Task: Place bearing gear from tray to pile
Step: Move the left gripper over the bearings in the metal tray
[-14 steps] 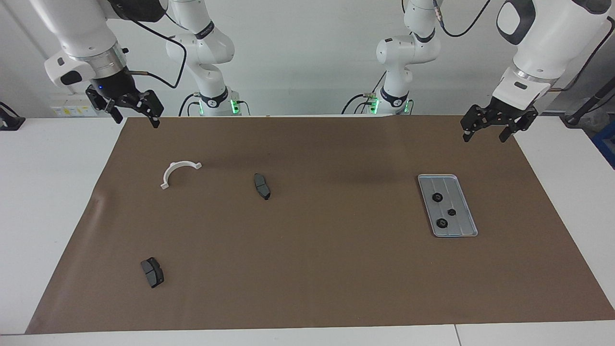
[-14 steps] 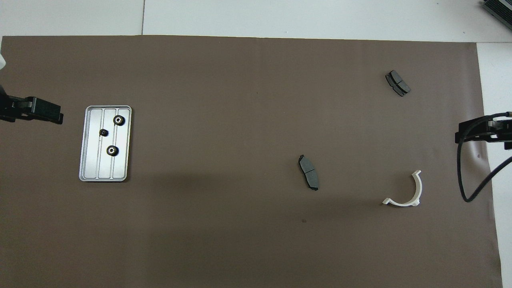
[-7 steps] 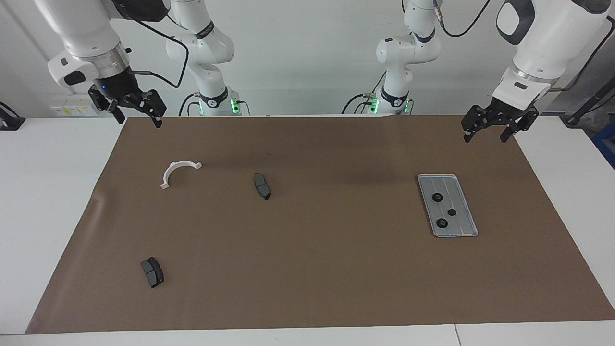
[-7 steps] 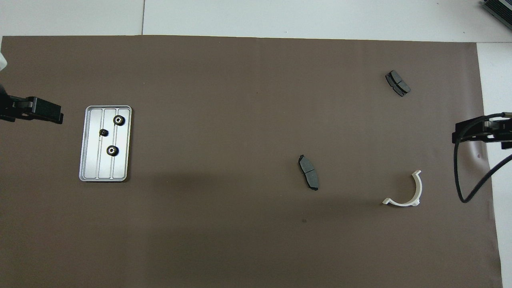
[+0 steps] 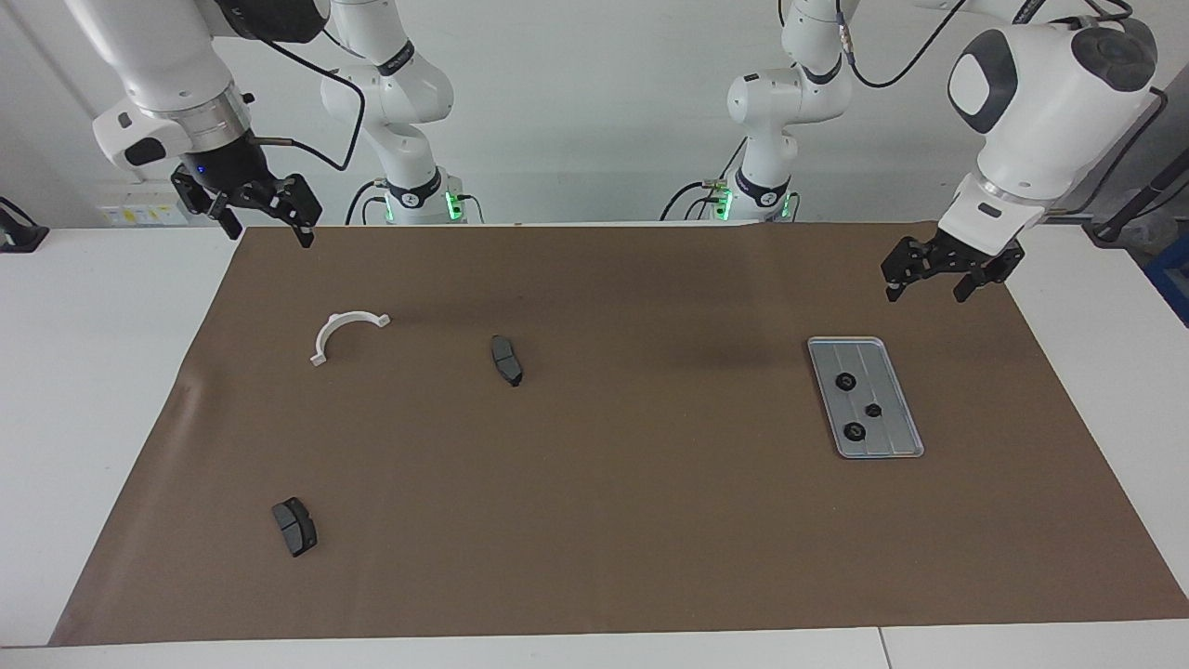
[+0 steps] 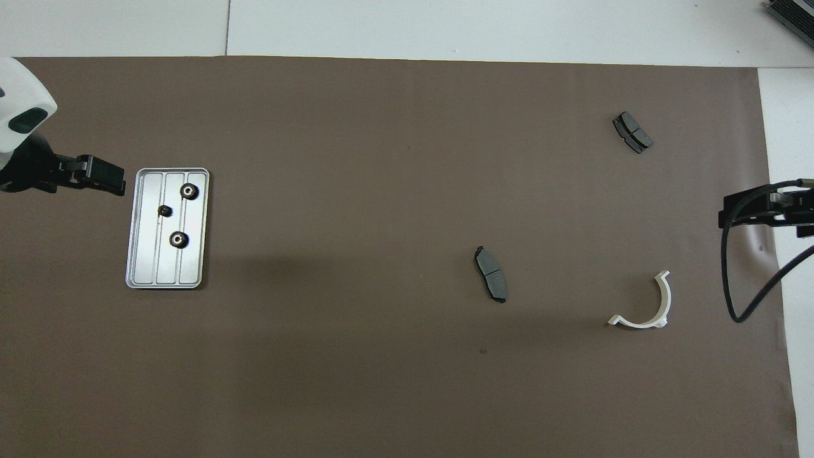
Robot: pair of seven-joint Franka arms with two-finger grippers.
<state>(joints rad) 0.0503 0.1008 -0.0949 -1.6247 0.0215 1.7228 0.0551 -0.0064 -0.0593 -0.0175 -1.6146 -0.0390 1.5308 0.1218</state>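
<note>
The tray [image 5: 866,397] lies flat on the brown mat [image 5: 594,483] toward the left arm's end of the table, its long axis running away from the robots with a slight slant. Three black gears sit on it: one gear [image 5: 845,381] nearest the robots, a smaller gear [image 5: 873,410] in the middle by the outer ridge, and a third gear [image 5: 854,430] farthest out. All three rest apart from each other and from the rim.

The left gripper [image 5: 930,282] hangs in the air with its fingers spread and nothing between them, over the mat just off the tray's outer long side. The gears therefore lie to the side of it, toward the table's middle, and below it. The smaller gear is the first one it would meet going across the tray. The likely next move is a short reach sideways and down onto that gear.

The right gripper [image 5: 267,216] waits over the mat's edge at the right arm's end, raised, fingers apart and empty. It is well apart from the tray, so the left arm is plainly the closer one for the pick.

No pile of gears shows on the mat. Elsewhere lie a white curved bracket [image 5: 346,333] and two dark pads, one pad [image 5: 506,360] near the middle and another pad [image 5: 294,526] farther from the robots.
</note>
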